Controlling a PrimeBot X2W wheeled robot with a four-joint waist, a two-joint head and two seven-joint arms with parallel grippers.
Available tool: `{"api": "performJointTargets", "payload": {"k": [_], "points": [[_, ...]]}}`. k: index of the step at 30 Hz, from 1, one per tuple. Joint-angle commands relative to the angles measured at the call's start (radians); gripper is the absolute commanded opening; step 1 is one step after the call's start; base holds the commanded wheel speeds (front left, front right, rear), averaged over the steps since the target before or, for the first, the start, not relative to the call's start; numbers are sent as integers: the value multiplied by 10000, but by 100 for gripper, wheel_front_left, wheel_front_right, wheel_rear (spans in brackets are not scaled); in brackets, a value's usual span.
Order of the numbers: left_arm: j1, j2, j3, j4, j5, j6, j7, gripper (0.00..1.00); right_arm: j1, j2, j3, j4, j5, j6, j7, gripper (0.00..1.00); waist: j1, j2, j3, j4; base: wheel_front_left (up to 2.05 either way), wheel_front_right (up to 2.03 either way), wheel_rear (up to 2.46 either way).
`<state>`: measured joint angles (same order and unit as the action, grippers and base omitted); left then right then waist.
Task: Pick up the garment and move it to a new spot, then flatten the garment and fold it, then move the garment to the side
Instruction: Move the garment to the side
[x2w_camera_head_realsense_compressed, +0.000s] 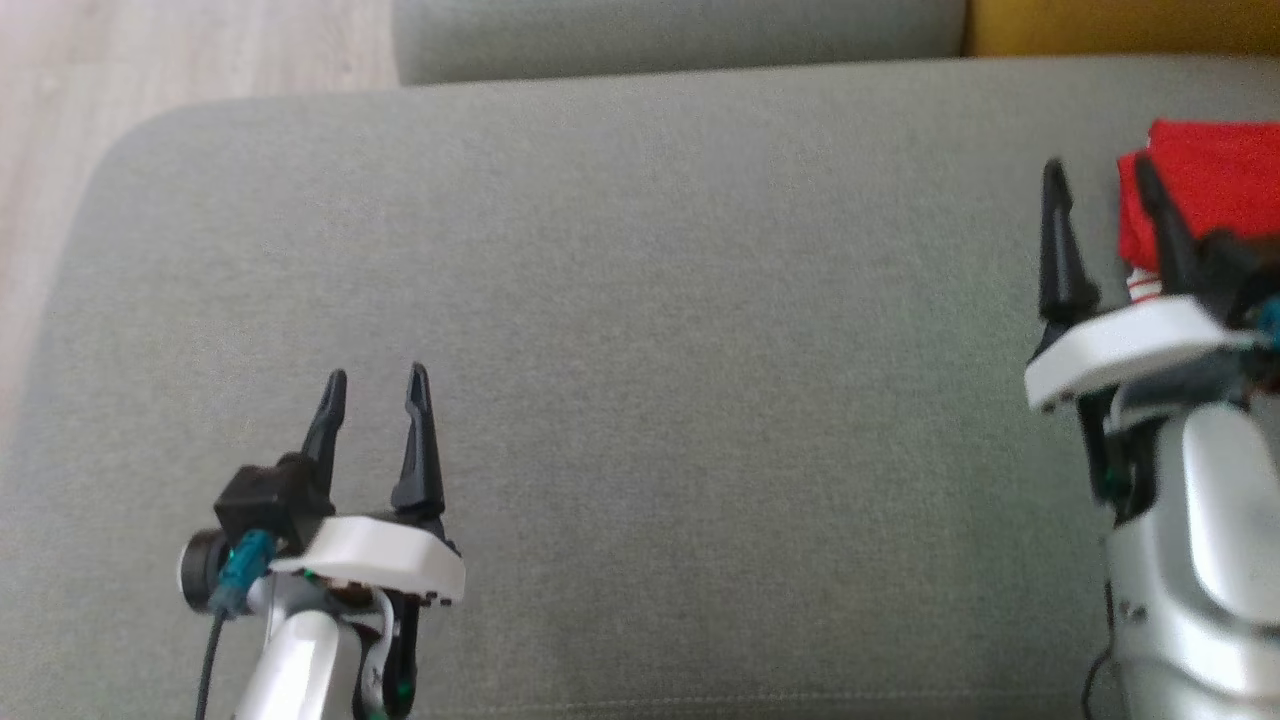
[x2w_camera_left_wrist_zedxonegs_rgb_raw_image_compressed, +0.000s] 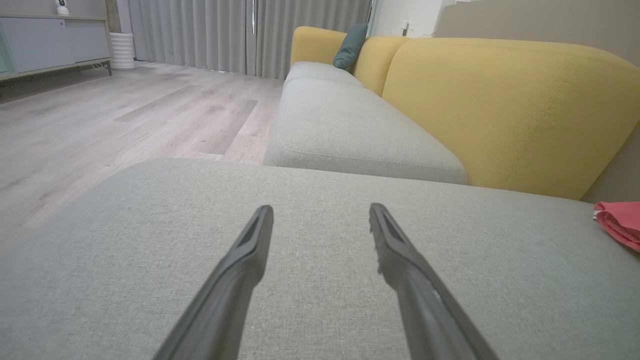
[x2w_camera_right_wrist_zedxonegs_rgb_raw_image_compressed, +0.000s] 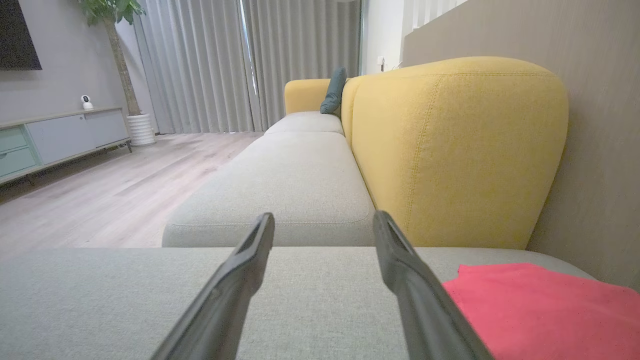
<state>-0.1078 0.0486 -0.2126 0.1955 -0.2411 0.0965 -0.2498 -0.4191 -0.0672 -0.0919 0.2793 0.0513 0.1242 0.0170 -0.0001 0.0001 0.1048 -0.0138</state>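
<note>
Fingers (x2w_camera_head_realsense_compressed: 420, 440): we see both pairs spread apart, holding nothing.
Left gripper (x2w_camera_head_realsense_compressed: 377, 372): above the grey cushion (x2w_camera_head_realsense_compressed: 650, 350).
Right gripper (x2w_camera_head_realsense_compressed: 1096, 165): just beside the red garment (x2w_camera_head_realsense_compressed: 1215, 195).
Garment: we see it folded on the cushion's right side.

grey seat cushion (x2w_camera_head_realsense_compressed: 640, 400) matt woven cloth; red garment (x2w_camera_right_wrist_zedxonegs_rgb_raw_image_compressed: 545, 310) soft cloth; floor (x2w_camera_left_wrist_zedxonegs_rgb_raw_image_compressed: 100, 120) wood-look planks.

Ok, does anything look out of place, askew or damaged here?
Nothing stands out. The red garment lies folded at the right side of the grey cushion; the left gripper and right gripper are open and empty.
</note>
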Motion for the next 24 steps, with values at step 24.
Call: {"api": "performJointTargets", "payload": {"k": [24], "points": [[523, 16, -264, 469, 22, -60, -120, 100, 2873, 169, 1464, 735, 1287, 65, -2556, 100, 1, -1, -1195, 578, 0, 0, 0]]}}
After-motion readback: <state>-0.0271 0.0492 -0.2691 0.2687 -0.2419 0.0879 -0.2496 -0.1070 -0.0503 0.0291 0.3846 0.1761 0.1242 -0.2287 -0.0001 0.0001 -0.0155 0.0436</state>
